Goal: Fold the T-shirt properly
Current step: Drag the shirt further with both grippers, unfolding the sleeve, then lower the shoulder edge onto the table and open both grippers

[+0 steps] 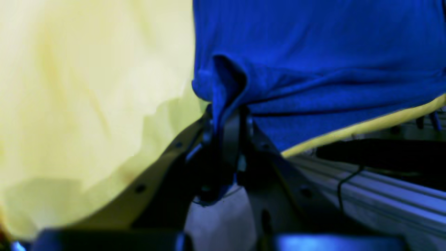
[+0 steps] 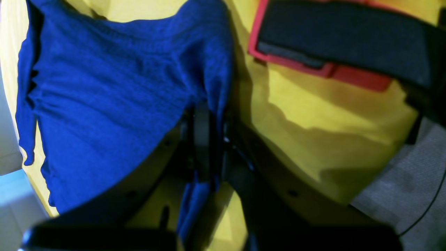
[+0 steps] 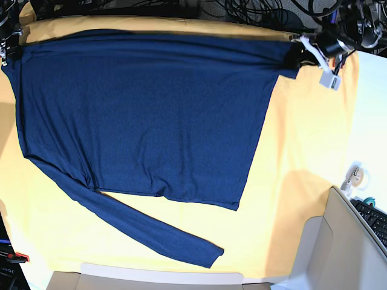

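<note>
The T-shirt [image 3: 145, 115], a dark navy long-sleeved garment, is spread wide over the yellow-orange cloth [image 3: 302, 181] that covers the table. It is stretched between the two grippers, which are set at the far corners of the spread fabric.

The left gripper [image 1: 226, 122] is seen closed, with a bunched fold of the blue fabric pinched between its jaws; the rest of the shirt extends ahead of it and to its right, while bare yellow cloth lies to its left. An aluminium frame rail [image 1: 383, 195] is visible below and to the right of this gripper.

The right gripper [image 2: 205, 125] is likewise clamped on the shirt: an edge of fabric is drawn down between the closed jaws, and a strip of it hangs below them. The body of the shirt lies to this gripper's left, and yellow cloth to its right. Beyond that, a red-edged black object [image 2: 334, 38] is seen, its nature unclear.

In the base view, one sleeve [image 3: 151, 226] trails loose across the cloth, away from both grippers.
</note>
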